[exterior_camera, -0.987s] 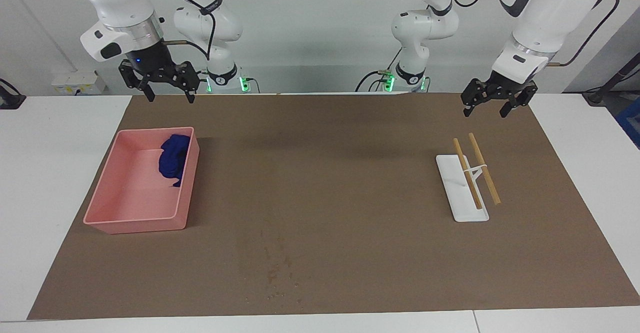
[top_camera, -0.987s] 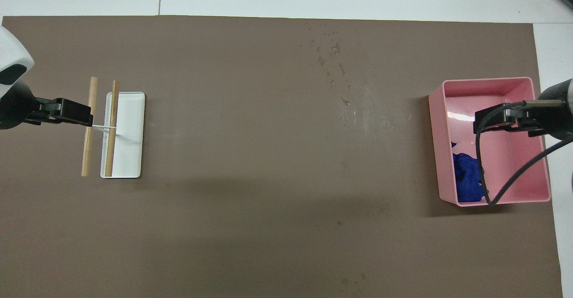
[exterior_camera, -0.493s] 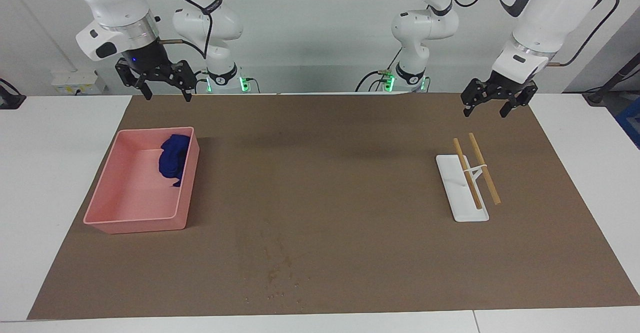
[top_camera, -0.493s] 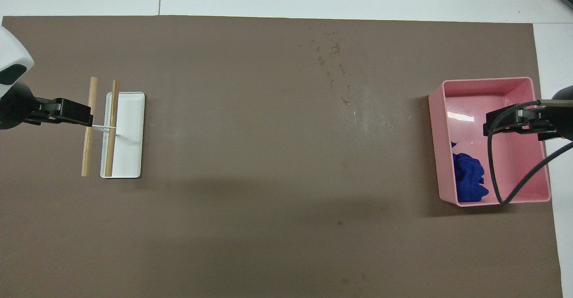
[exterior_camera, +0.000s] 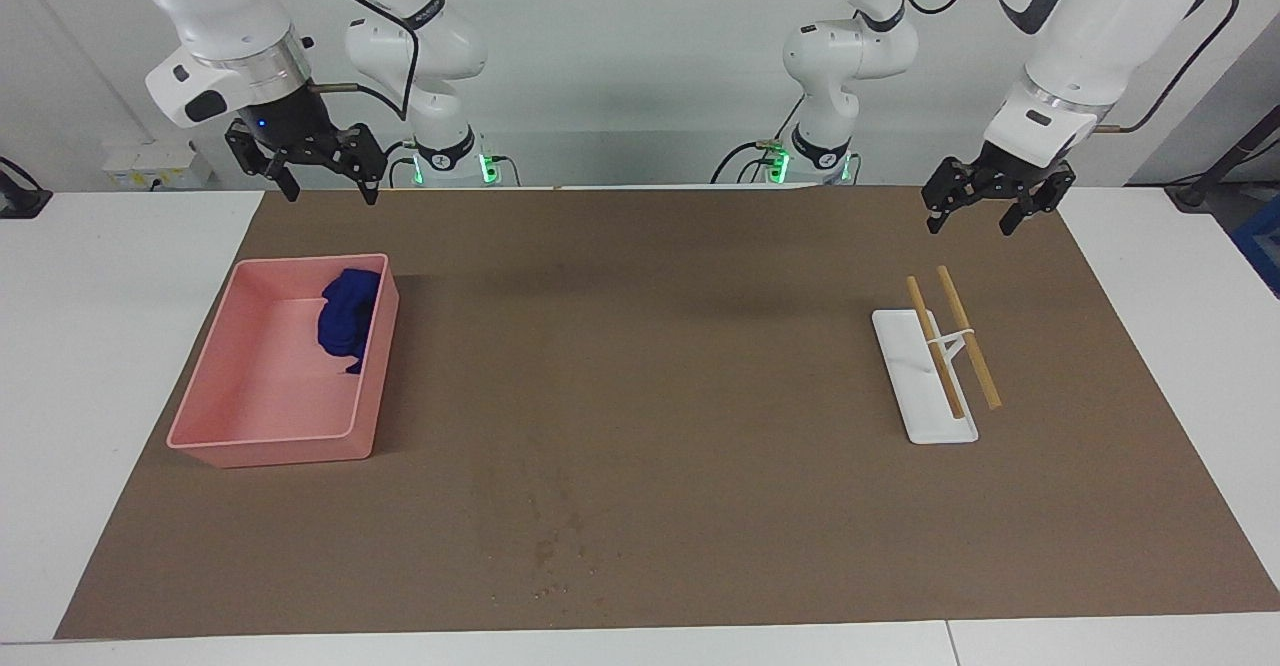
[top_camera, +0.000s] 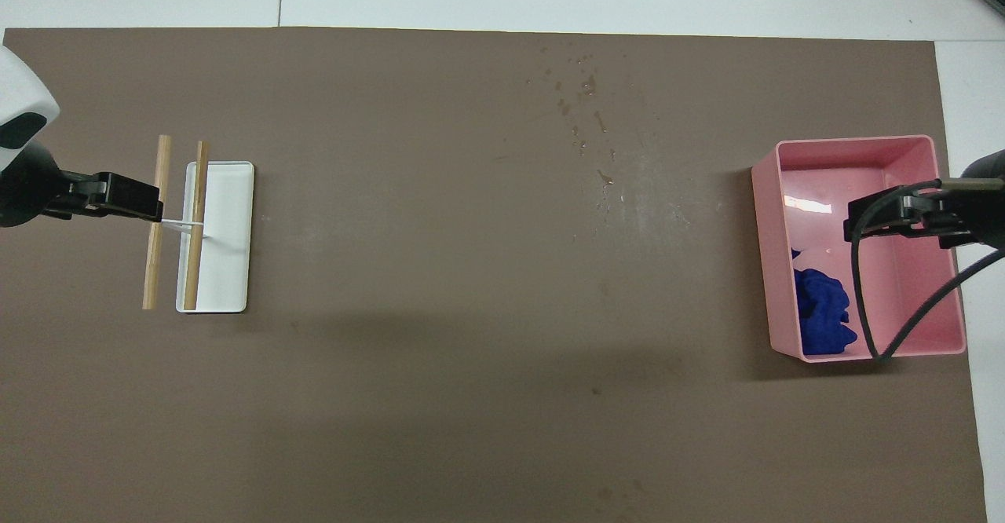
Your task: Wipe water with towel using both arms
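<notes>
My right gripper hangs high in the air over the end of the brown mat nearest the robots, at the right arm's end of the table. Its fingers are spread wide and hold nothing. From overhead its tip lies over the pink tray, but the facing view shows it well above the tray and apart from it.

The towel is a rumpled blue heap inside the pink tray, bunched against the wall that faces the middle of the table, in the tray's half nearer the robots. Overhead it sits in the same corner. Nothing touches it.

The water is a faint scatter of darker specks on the mat, farther from the robots than the tray and near the mat's edge. Overhead the droplets trail in a loose line toward the middle of the mat. It is well apart from the towel.

My left gripper waits in the air at the left arm's end, over the mat on the side of the white rack nearer the robots. Fingers open, nothing held. The rack carries two wooden sticks lying side by side, tilted.
</notes>
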Controlling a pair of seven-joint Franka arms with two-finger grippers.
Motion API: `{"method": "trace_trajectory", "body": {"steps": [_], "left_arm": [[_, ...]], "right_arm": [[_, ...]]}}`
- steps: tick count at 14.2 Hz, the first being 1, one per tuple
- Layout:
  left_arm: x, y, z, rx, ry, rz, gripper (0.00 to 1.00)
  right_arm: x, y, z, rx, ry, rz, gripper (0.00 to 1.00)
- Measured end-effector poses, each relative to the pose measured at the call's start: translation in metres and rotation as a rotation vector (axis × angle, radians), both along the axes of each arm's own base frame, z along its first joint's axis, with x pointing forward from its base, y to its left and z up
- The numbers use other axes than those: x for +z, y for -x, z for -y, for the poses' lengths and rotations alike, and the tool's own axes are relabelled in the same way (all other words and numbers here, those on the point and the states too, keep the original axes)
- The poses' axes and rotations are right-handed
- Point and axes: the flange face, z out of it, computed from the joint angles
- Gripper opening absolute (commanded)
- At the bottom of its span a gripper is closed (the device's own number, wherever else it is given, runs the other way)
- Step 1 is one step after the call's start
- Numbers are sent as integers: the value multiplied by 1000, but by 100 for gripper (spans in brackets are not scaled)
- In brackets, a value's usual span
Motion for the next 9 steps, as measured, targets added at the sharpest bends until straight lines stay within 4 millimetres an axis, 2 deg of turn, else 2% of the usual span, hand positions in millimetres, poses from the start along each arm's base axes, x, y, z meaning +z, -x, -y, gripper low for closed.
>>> {"method": "trace_trajectory", "body": {"steps": [3, 9], "left_arm": [[0, 0, 0, 0, 0, 0, 100], [0, 0, 0, 0, 0, 0, 100]], "right_arm": [[-2, 0, 4, -8, 0, -5, 100], [-2, 1, 0, 1, -2, -8, 100]]}}
